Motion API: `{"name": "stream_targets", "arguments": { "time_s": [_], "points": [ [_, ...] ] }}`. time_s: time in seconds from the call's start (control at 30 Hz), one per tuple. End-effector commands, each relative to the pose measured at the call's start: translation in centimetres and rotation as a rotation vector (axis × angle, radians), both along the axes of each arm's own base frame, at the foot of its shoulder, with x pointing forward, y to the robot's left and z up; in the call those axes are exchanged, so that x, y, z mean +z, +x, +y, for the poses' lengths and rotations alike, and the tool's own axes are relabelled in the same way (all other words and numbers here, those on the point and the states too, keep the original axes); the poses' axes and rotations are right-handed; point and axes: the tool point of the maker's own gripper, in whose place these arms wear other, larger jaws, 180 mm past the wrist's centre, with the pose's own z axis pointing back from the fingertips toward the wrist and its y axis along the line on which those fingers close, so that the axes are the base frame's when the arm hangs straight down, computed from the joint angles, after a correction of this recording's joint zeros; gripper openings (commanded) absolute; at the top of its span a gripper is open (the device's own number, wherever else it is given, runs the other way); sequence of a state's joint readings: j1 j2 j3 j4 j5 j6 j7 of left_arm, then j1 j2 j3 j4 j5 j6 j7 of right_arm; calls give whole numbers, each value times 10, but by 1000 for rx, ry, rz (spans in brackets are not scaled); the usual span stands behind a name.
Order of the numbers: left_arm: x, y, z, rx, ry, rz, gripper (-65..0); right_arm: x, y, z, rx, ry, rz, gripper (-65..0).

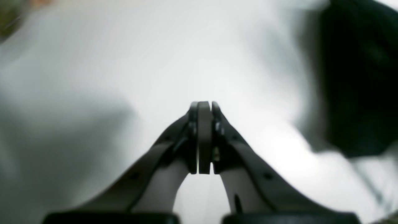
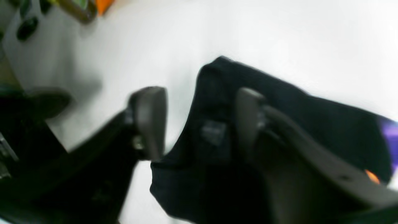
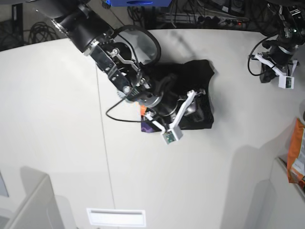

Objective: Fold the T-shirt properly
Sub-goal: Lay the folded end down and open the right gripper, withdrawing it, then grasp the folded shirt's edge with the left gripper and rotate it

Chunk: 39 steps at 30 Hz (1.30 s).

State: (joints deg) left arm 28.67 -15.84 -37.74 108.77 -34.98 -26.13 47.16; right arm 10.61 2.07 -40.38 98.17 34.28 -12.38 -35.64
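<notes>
The black T-shirt [image 3: 195, 74] lies in a folded bundle at the middle of the white table [image 3: 57, 119], with a bit of purple and orange print showing at its near left edge [image 3: 145, 125]. My right gripper [image 3: 198, 110] is high over the bundle. In the right wrist view it [image 2: 197, 102] is open, with a folded corner of the T-shirt [image 2: 311, 124] below its fingers [image 2: 149, 118]. My left gripper [image 3: 266, 75] is far off at the back right corner. In the left wrist view it [image 1: 203, 107] is shut and empty above bare table.
An orange packet [image 3: 296, 152] sits past the table's right edge. Cables [image 3: 209, 16] run along the far edge. A grey box [image 3: 28, 205] and a white slot [image 3: 116, 217] are at the front left. A dark blurred shape [image 1: 357, 77] is at the left wrist view's right.
</notes>
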Motion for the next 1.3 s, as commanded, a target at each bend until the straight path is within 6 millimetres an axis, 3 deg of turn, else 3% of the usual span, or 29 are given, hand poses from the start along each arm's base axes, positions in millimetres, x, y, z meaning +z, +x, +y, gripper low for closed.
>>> {"name": "stream_targets", "arguments": {
  "time_s": [0.0,0.07,0.17,0.23,0.3,0.4,0.5,0.63,0.73,0.9,1.1,1.17,1.27],
  "points": [
    [9,6,-4,-19,1,-40,-650,17,12,-13,-47,40,-49,-461],
    [10,14,-18,-43,-28,-68,-650,15,20,-44,-140,56,-35,-626],
    [9,21,-33,-19,-88,-106,-650,6,25,-94,-285,64,-8,-650],
    [10,27,-41,-1,-123,-133,-527,1,26,-122,-361,59,2,-650],
    [11,34,-48,12,-152,-155,-359,-8,25,-152,-430,34,17,-650],
    [6,42,-68,-36,-181,-126,-156,-21,19,-181,-498,4,45,-650],
    [3,52,-90,-97,-208,-98,-51,-33,11,-201,-545,-16,74,-650],
    [-2,65,-115,-137,-262,-93,-49,-41,1,-212,-541,-29,82,-650],
    [-21,69,-130,-148,-315,-48,-49,-43,-5,-219,-521,-37,68,-650],
    [-58,67,-127,-62,-384,51,-49,-47,-11,-241,-553,-54,68,-650],
    [-68,73,-135,-72,-406,77,-53,-52,-17,-266,-618,-74,82,-650],
    [-71,72,-147,-107,-408,94,-95,-55,-21,-275,-641,-83,88,-650],
    [-76,67,-156,-127,-416,118,-272,-54,-22,-293,-690,-92,85,-650]
  ]
}}
